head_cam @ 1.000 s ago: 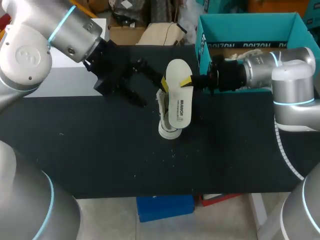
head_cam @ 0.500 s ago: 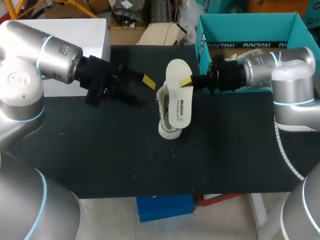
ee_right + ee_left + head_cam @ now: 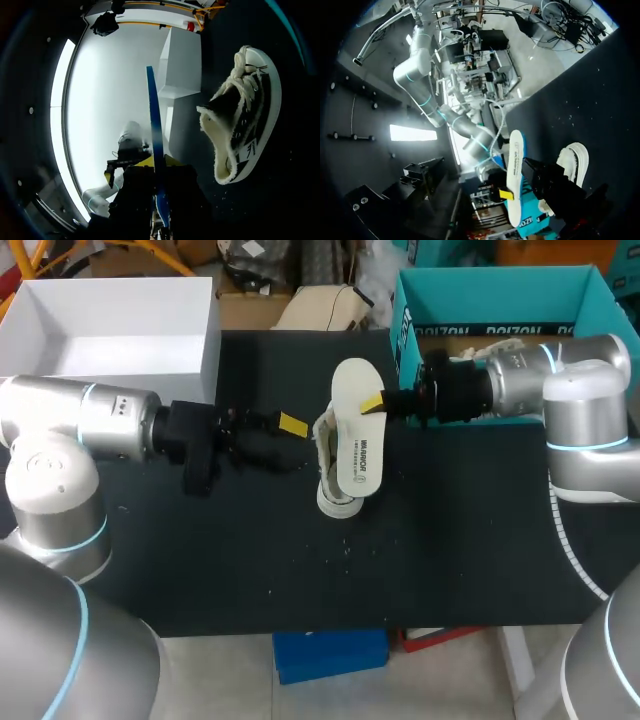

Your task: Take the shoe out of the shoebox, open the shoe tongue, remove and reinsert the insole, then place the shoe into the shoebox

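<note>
Around: black table (image 3: 300, 560) under everything; white box (image 3: 205, 350) at the far left corner, open on top; teal shoebox (image 3: 500, 295) at the far right corner, open on top.
In the way: right arm (image 3: 560, 390) across the front of the shoebox, hiding part of its inside; insole (image 3: 357, 445) over the shoe (image 3: 337, 504) from above, hiding most of it, so only the fluffy opening and one white end peek out.
Count: one shoe, one insole, one shoebox, one white box, two grippers.
Shoe: on the table near the middle, outside the shoebox; laces, white sole edge and fluffy opening plain in the right wrist view.
Insole: out of the shoe, white on the broad face, blue along the thin edge; touching the shoe or not, cannot tell.
Right gripper (image 3: 375, 404): pinching the insole near one end, one yellow tip pressed on each face.
Left gripper (image 3: 290, 426): just beside the shoe, on the white box's side; spread open.
</note>
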Motion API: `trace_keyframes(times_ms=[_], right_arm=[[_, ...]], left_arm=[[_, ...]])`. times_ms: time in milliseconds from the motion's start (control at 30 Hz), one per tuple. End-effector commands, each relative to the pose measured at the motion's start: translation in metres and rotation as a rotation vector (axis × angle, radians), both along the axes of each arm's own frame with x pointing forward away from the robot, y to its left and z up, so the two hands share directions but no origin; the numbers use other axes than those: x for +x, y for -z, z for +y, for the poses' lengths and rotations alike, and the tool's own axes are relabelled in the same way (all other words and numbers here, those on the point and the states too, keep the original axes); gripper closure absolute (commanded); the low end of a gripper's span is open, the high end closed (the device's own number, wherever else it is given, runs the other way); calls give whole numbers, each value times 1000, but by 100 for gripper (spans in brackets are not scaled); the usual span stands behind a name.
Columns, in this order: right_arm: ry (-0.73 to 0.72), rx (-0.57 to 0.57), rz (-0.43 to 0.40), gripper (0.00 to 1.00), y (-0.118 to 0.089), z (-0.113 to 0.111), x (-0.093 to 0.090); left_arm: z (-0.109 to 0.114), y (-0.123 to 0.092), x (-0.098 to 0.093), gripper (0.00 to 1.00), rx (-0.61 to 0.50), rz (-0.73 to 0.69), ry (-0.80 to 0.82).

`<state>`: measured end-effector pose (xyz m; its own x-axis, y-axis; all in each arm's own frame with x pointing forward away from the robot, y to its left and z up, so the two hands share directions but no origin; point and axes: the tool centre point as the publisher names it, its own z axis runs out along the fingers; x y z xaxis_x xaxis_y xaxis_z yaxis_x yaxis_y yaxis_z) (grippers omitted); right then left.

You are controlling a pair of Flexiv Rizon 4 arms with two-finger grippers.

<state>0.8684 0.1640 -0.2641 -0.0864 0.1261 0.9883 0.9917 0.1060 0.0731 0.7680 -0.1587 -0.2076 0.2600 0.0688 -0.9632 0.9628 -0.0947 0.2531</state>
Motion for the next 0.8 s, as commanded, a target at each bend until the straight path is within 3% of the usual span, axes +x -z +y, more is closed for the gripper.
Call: trace_keyframes(times_ms=[33,333,800], right_arm=[[-1,0,1,100,1,1,1],[-1,0,1,100,1,1,1],[-1,0,1,100,1,1,1]], left_arm=[[2,0,-4,0,26,-37,-105],[1,21,24,0,-37,-52,-138],[-26,47,56,0,-106,-81,-129]])
